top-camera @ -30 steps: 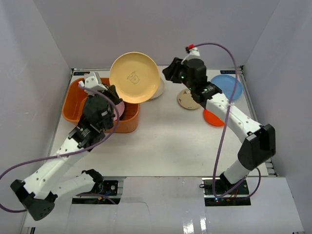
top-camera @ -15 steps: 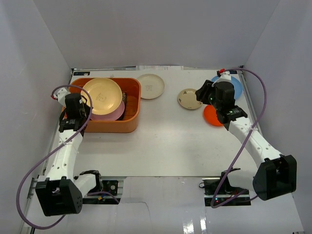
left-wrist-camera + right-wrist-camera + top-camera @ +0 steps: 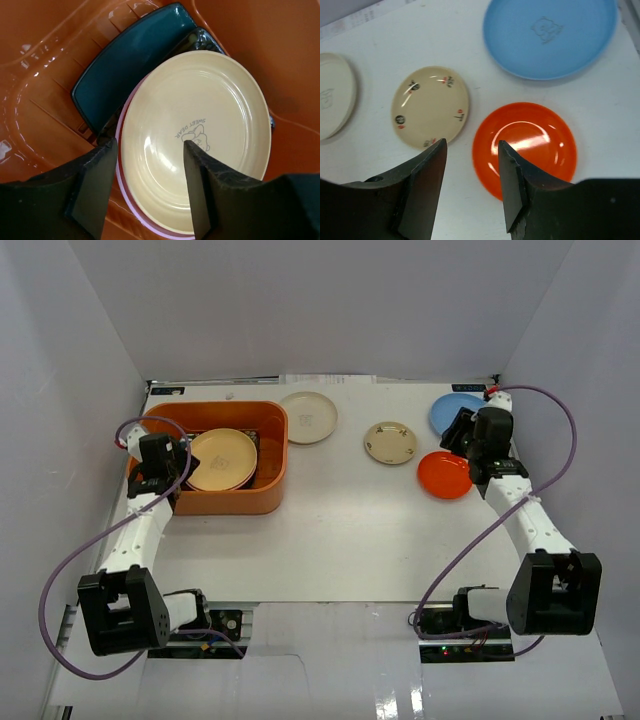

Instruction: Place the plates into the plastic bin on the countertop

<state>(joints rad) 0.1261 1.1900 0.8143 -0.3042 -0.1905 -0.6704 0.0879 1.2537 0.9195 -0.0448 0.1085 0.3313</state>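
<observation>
The orange plastic bin (image 3: 268, 445) stands at the left of the white countertop (image 3: 340, 530). Inside it a tan plate (image 3: 200, 125) lies flat on a pink plate (image 3: 125, 185), beside a square teal plate (image 3: 130, 60) and a black floral plate (image 3: 205, 37). My left gripper (image 3: 150, 175) hangs open over the tan plate's near rim and holds nothing. On the countertop lie a cream plate (image 3: 308, 417), a small tan plate with flower marks (image 3: 430, 105), an orange plate (image 3: 535, 145) and a blue plate (image 3: 550, 35). My right gripper (image 3: 472, 175) hovers open above the orange plate's left edge.
White walls close in the countertop on the left, back and right. The bin's left wall (image 3: 140, 445) sits right by my left gripper (image 3: 176, 466). My right gripper (image 3: 465, 440) partly covers the blue plate (image 3: 450, 410) near the right wall.
My left gripper has opened and let go of the tan plate, which now lies flat in the bin. The left arm has drawn back left. The right arm has swung right, over the orange plate.
</observation>
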